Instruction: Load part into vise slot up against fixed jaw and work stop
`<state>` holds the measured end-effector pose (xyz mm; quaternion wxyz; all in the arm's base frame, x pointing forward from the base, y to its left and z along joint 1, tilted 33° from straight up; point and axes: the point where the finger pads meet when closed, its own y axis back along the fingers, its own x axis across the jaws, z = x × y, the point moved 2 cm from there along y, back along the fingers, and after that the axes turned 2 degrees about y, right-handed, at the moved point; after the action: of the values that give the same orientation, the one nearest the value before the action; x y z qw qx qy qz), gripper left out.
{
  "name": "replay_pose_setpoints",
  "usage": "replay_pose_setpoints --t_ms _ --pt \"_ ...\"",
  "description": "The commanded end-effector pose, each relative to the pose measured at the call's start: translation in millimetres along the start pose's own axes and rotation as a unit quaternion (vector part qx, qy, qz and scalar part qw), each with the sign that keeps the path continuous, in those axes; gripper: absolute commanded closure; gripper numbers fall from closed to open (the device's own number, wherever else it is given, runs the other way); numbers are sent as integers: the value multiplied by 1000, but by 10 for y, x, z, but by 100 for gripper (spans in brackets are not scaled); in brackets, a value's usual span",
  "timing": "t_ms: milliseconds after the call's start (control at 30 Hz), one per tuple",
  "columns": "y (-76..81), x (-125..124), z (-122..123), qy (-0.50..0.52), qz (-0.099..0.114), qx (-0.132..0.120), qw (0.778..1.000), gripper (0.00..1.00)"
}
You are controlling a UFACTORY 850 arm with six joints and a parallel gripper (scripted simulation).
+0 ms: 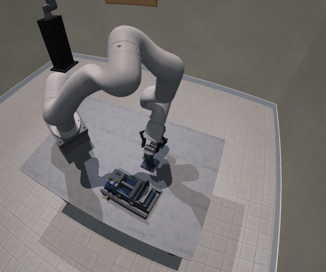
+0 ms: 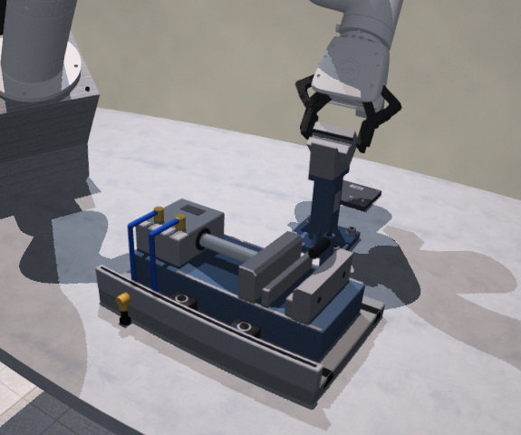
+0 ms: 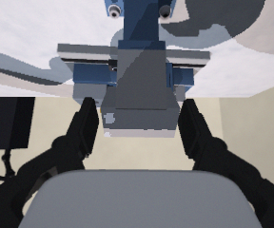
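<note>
The part (image 2: 330, 157), a grey block, lies on top of the blue V-block post (image 2: 324, 206) behind the vise. My gripper (image 2: 334, 138) is open, and its black fingers straddle the block without closing on it. In the wrist view the part (image 3: 142, 106) lies between the two fingers with a gap on each side. The dark infeed plate (image 2: 361, 194) lies bare behind the post. The vise stands open: the moving jaw (image 2: 269, 264) on the cylinder rod, the fixed jaw (image 2: 319, 285) opposite, and the black work stop (image 2: 319, 246) at the far end.
The air cylinder (image 2: 180, 231) with blue hoses and yellow fittings sits at the vise's left end. A grey rail (image 2: 213, 332) runs along the vise's front. The arm's base pedestal (image 2: 31, 121) stands at the far left.
</note>
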<state>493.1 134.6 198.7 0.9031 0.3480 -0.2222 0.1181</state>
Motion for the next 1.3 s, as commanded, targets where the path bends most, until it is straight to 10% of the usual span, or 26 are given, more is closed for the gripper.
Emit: replay_pose_setpoints --t_ms 0,1267 --pt "3 5 19 0 2 31 1000 11" --pt "-51 0 177 0 11 295 956 11"
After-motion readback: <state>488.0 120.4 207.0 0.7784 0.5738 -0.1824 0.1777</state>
